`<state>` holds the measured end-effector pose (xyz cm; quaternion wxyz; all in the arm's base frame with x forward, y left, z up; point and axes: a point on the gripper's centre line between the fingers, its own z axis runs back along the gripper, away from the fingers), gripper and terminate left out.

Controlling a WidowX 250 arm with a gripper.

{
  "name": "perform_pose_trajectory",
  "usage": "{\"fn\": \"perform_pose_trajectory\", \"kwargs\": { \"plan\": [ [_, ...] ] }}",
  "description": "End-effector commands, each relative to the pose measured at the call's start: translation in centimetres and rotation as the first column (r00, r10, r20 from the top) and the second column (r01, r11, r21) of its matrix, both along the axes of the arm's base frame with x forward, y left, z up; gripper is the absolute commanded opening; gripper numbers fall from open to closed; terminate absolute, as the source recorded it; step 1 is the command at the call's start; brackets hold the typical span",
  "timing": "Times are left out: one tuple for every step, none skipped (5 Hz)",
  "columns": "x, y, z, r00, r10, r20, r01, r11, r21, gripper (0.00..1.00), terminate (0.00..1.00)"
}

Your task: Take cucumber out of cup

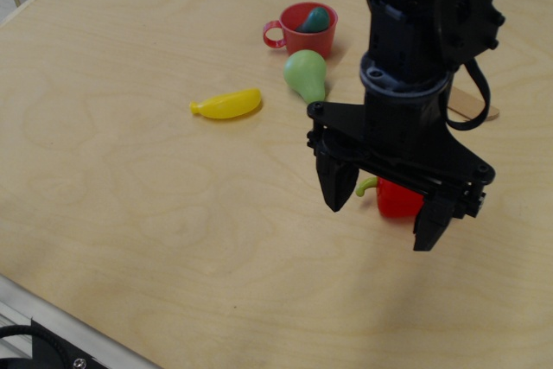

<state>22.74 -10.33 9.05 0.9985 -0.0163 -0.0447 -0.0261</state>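
Observation:
The red cup point(304, 34) stands upright at the back of the wooden table, its loop handle pointing left. The dark teal-green cucumber point(316, 18) sits inside it, its rounded end poking above the rim. My gripper point(382, 212) is open and empty, well in front of and to the right of the cup, its black fingers point(336, 184) pointing down above the table. It holds nothing.
A light green pear point(306, 74) lies just in front of the cup. A yellow banana point(227, 104) lies to the left. A red bell pepper point(397, 200) sits behind my fingers. A flat wooden piece point(473, 107) lies at the right. The table's front edge point(78, 334) is near.

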Motion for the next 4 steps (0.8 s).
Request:
{"fn": "perform_pose_trajectory", "kwargs": {
  "plan": [
    [0.0,0.0,0.0,1.000,0.000,0.000,0.000,1.000,0.000,1.00,0.00],
    [2.7,1.6,0.4,0.987,0.150,0.059,-0.150,0.989,0.005,1.00,0.00],
    [4.0,3.6,0.2,0.953,0.289,0.088,-0.291,0.957,0.012,1.00,0.00],
    [6.0,5.8,0.5,0.907,0.400,0.130,-0.403,0.915,-0.008,1.00,0.00]
  ]
}}
